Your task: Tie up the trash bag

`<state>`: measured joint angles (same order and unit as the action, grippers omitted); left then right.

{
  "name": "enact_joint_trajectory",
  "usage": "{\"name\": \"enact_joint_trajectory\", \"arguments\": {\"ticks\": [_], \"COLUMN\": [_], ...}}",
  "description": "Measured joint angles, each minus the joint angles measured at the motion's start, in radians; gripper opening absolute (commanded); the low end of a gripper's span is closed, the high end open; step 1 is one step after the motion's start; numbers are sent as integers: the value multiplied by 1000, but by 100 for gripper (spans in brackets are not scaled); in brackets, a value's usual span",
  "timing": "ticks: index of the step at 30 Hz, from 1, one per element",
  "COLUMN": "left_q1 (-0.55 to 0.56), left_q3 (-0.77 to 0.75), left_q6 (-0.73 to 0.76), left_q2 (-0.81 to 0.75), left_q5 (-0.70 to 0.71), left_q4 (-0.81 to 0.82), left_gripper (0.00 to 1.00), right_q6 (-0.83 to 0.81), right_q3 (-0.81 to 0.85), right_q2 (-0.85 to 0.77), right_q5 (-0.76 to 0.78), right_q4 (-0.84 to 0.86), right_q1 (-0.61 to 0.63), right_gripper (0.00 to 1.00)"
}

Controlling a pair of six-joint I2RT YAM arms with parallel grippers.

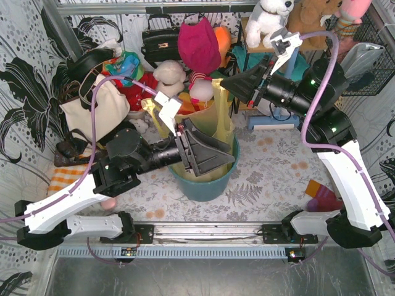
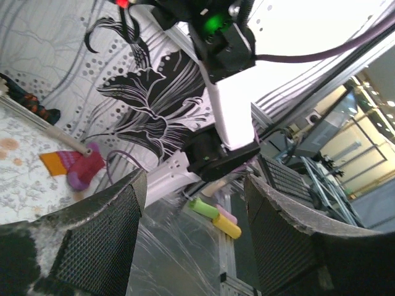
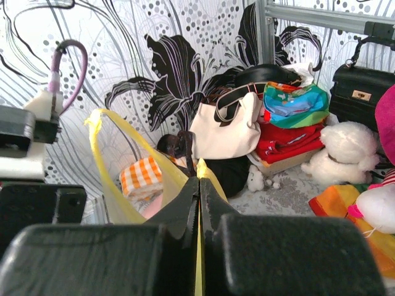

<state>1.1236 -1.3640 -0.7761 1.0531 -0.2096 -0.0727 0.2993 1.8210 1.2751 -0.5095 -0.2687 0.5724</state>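
Note:
The trash bag (image 1: 223, 120), thin yellow film, lines the teal bin (image 1: 203, 182) at the table's middle. One edge is drawn up in a tall strip. My right gripper (image 1: 224, 82) is shut on the top of that strip. In the right wrist view the jaws of the right gripper (image 3: 199, 185) are pressed together with yellow film of the trash bag (image 3: 105, 179) between them, and a loop of it arches to the left. Another ear of the bag (image 1: 151, 111) stands free at the left. My left gripper (image 1: 213, 154) hovers over the bin's mouth, open (image 2: 194, 240) with nothing between its fingers.
A cream tote (image 1: 99, 105), a black handbag (image 1: 162, 40), a magenta hat (image 1: 199, 43) and plush toys crowd the back. An orange checked cloth (image 1: 65, 176) lies at the left. A purple and orange sock (image 1: 321, 197) lies by the right arm's base.

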Motion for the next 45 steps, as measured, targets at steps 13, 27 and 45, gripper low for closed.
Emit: {"name": "enact_joint_trajectory", "arguments": {"ticks": [13,27,45], "left_q1": [27,27,-30], "left_q3": [31,286,146], "left_q6": [224,702,925], "left_q2": [-14,-146,6], "left_q5": [263,251,232], "left_q4": [84,394,441], "left_gripper": [76,77,68], "right_q6": [132,218,264], "right_q3": [-92,-189,-201], "right_q2": [-92,-129,-138], "right_q5": [31,-63,-161], "right_q4": [103,173,260], "right_q1": [0,0,0], "right_gripper": [0,0,0]}}
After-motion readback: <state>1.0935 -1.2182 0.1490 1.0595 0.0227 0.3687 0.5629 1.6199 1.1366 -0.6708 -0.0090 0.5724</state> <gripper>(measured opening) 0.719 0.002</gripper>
